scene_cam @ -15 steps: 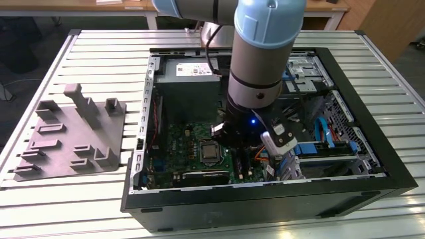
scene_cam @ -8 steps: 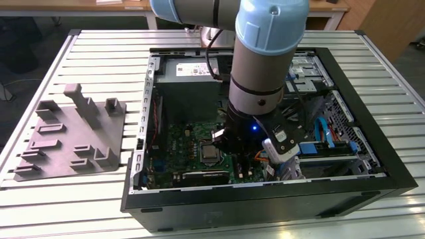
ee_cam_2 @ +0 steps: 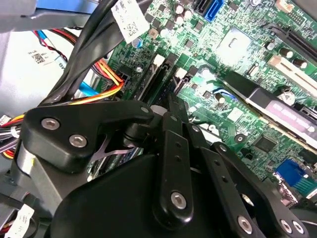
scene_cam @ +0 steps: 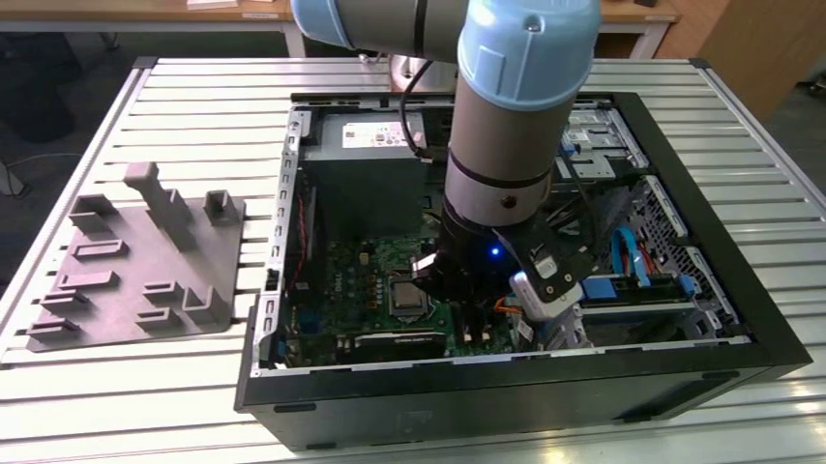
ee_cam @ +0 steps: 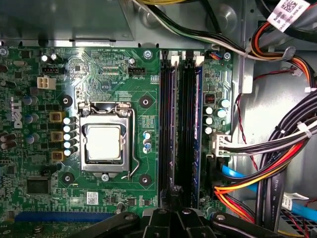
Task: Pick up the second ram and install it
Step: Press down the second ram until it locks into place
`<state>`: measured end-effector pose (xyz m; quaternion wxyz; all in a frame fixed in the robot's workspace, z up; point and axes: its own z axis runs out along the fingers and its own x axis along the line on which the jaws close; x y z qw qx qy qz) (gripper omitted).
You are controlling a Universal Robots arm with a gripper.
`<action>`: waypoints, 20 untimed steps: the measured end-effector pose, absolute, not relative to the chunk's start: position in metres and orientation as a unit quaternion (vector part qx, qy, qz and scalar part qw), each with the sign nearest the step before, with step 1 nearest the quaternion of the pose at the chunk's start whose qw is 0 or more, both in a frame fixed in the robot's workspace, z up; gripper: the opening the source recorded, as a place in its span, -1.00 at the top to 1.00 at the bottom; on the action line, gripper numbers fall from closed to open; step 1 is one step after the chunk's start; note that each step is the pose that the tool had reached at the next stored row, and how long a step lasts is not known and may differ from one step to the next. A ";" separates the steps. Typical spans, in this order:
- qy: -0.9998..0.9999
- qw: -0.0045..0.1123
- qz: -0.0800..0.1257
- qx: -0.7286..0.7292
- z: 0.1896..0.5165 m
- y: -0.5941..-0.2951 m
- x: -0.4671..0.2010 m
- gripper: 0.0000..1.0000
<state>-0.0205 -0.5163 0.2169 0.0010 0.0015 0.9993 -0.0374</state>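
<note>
Gripper is seen low at centre over the memory slots; it is fully shut.

- The second ram is a thin, narrow, dark blue-green memory stick.
- In the first wrist view it stands on edge in the second of the long black slots from the processor, under the gripper's tip.
- It runs parallel to the neighbouring slots, beside the processor socket.
- Its near end is hidden.
</note>
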 end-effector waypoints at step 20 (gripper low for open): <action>0.999 0.001 -0.037 0.001 0.229 -0.472 -0.019 0.80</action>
